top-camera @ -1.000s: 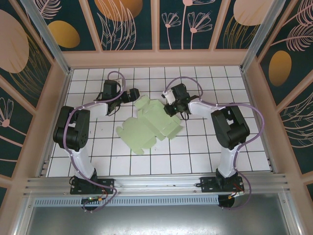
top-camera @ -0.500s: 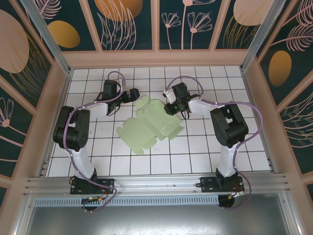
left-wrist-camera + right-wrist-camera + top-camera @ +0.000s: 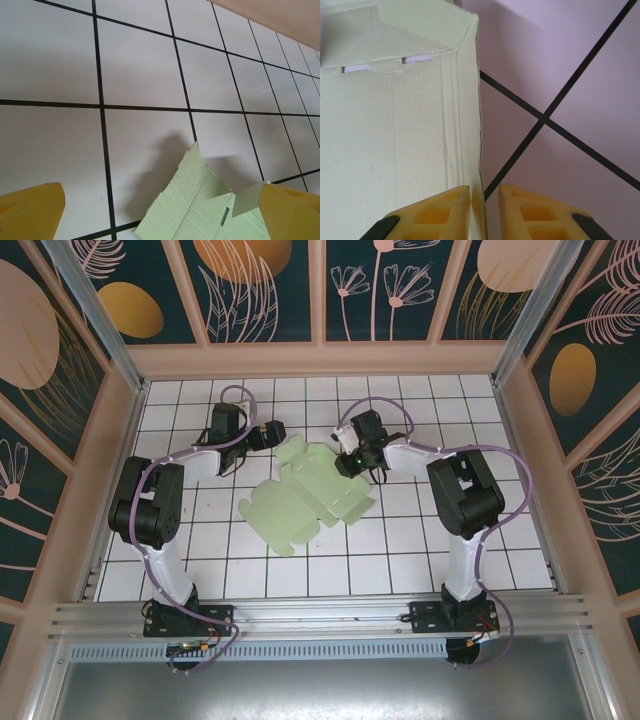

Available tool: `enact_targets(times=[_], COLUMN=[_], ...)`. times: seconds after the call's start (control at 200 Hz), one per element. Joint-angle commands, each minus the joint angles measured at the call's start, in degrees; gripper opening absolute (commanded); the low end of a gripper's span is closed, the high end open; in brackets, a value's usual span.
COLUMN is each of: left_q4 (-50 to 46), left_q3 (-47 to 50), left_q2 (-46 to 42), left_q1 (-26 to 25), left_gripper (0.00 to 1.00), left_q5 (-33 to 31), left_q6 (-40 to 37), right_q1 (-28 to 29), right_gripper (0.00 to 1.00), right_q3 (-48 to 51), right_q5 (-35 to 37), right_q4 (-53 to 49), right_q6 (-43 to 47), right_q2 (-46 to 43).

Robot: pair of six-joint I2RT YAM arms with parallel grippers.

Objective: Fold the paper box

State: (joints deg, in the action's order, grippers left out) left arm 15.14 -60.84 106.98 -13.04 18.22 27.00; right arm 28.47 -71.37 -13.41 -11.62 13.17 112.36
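Note:
The paper box (image 3: 300, 502) is a pale mint-green die-cut sheet, partly folded, lying in the middle of the tiled floor. My right gripper (image 3: 346, 462) is at its far right side. In the right wrist view a raised wall of the box (image 3: 395, 125) stands between the yellow fingers (image 3: 445, 210). The right gripper (image 3: 485, 200) is only narrowly open: the left finger touches the card and floor shows beside the other. My left gripper (image 3: 276, 433) hovers at the box's far left corner. It (image 3: 160, 212) is wide open above a pointed flap (image 3: 195, 200).
The white tiled floor (image 3: 420, 540) has black grid lines and is ringed by a pink wooden frame (image 3: 320, 360). Both arms reach far across the floor from their bases at the near edge.
The right gripper has moved slightly down, closer onto the box's right wall. The left arm and the rest of the box have not visibly moved.

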Motion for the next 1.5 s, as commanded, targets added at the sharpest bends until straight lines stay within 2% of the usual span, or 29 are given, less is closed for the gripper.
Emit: enact_targets(times=[0.0,0.14,0.265,0.43,0.656,0.766,0.886,1.001,1.136,1.366,1.492], left_q4=[-0.1,-0.4,-0.3,0.2,2.8,4.1,5.2,6.3,6.7,9.1,9.3], left_q3=[0.1,0.1,0.1,0.6,2.9,4.1,4.8,6.9,8.0,8.8,7.8], left_q2=[-1.9,-1.9,-2.0,-2.5,-5.2,-6.3,-6.7,-8.4,-11.0,-9.9,-9.1], left_q1=[0.5,0.4,0.4,0.4,0.5,0.8,1.4,1.7,2.4,2.4,2.5], left_gripper=[0.99,0.99,0.99,0.99,0.99,0.99,0.99,0.99,0.99,0.99,0.99], left_q5=[1.1,1.2,1.1,0.9,-2.1,-3.4,-4.1,-5.8,-6.9,-6.1,-5.8], left_q6=[-0.8,-1.1,-1.1,-0.6,1.5,2.6,4.8,5.9,6.6,6.8,6.5], right_q1=[-0.3,-0.3,-0.1,1.2,7.2,11.3,14.2,15.3,16.8,18.5,19.9], right_gripper=[0.23,0.19,0.0,0.0,0.0,0.0,0.0,0.0,0.0,0.0,0.0], right_q3=[-1.7,-1.7,-1.1,0.7,5.9,7.3,10.3,15.2,21.9,28.5,31.2], right_q5=[-1.7,-2.2,-0.9,1.6,17.5,29.9,44.5,50.1,54.8,58.7,62.1], right_q4=[-2.6,-2.8,-2.3,-1.7,5.5,9.7,19.9,32.1,50.0,69.9,84.9], right_q6=[1.5,2.0,2.5,6.8,16.0,20.3,30.1,39.2,51.7,60.1,67.6], right_q2=[1.7,1.6,0.3,-2.8,-9.4,-11.0,-12.0,-13.4,-12.8,-8.5,-3.1])
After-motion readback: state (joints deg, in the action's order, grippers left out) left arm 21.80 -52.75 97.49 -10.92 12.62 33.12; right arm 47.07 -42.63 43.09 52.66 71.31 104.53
